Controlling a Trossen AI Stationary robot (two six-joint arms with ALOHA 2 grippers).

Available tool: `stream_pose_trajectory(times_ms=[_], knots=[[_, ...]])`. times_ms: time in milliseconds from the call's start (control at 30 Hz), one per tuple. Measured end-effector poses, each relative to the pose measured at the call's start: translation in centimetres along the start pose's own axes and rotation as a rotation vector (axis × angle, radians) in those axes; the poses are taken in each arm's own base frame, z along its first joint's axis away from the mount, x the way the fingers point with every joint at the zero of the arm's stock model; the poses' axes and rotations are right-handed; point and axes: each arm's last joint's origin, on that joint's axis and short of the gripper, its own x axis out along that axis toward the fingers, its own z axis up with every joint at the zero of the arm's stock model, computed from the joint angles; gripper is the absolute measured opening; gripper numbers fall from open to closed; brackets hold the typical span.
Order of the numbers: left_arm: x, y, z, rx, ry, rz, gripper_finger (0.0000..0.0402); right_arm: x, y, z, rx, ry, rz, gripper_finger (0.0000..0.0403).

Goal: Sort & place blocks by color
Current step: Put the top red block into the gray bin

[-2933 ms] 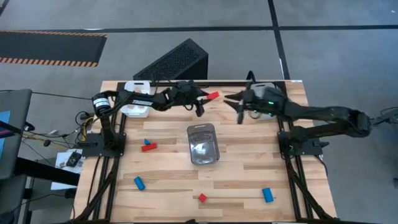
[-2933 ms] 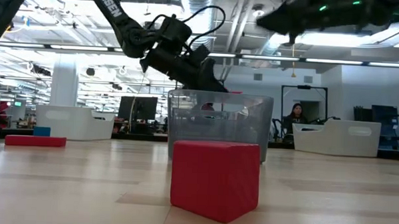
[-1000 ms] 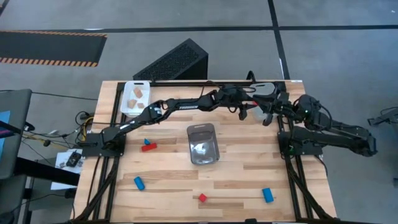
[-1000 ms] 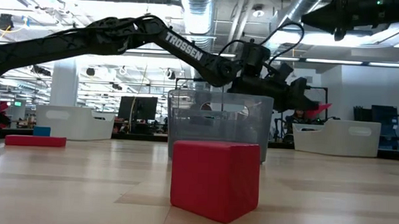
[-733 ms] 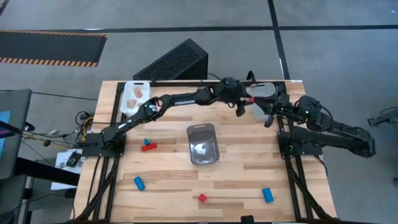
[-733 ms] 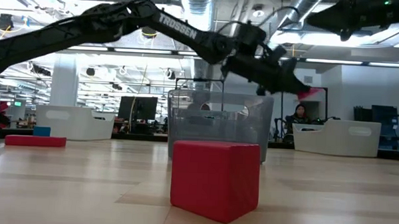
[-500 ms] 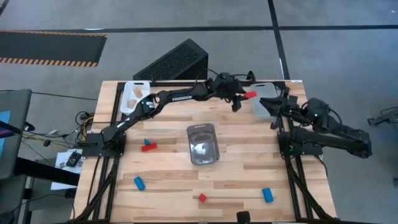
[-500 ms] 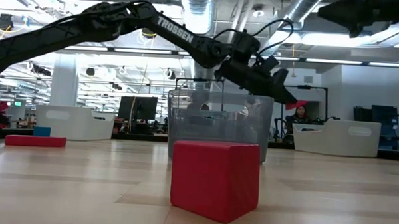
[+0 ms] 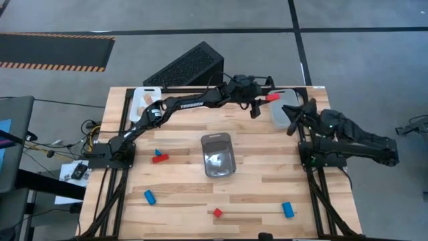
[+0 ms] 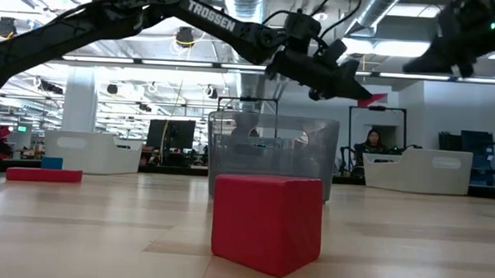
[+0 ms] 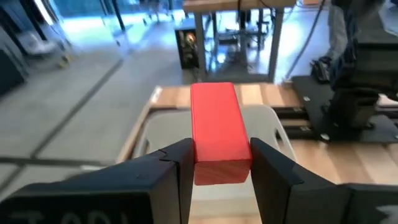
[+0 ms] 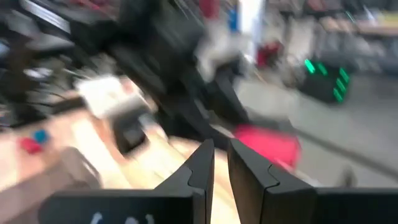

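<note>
Left gripper (image 9: 262, 100), upper centre of the high view, pinching a long red block (image 9: 272, 97) at the grey tray (image 9: 281, 115) edge, not yet dropped. Right gripper (image 9: 292, 117) beside that tray, fingers pressed nearly together, empty. Two wooden blocks (image 9: 144, 100) already in the white tray (image 9: 138, 114), upper left. Left to sort: red block (image 9: 160, 158), red cube (image 9: 217, 213), blue blocks (image 9: 287, 209) on the table (image 9: 267, 181).

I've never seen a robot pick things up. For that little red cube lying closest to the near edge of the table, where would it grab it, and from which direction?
Probably straight down from above, closing on two opposite flat side faces. The red cube sits flat on the table with open wood all around it, nothing touching it, so the fingers have room on either side. The left end effector is busy holding a red block; the right end effector looks free.
</note>
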Motion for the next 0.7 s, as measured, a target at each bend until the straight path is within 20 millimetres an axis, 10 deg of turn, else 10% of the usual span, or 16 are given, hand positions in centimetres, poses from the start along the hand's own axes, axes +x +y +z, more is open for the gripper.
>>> stream_pose_trajectory(times_ms=[333,700], knots=[[0.7,-4.2,1.3,0.266,-0.052,0.012,0.0099,-0.8,-0.8,0.4,0.153,-0.081,-0.171,0.0086],[0.7,-5.5,2.4,0.363,-0.151,0.052,0.01,-2.7,-1.5,1.9,0.284,-0.068,-0.113,0.0248]])
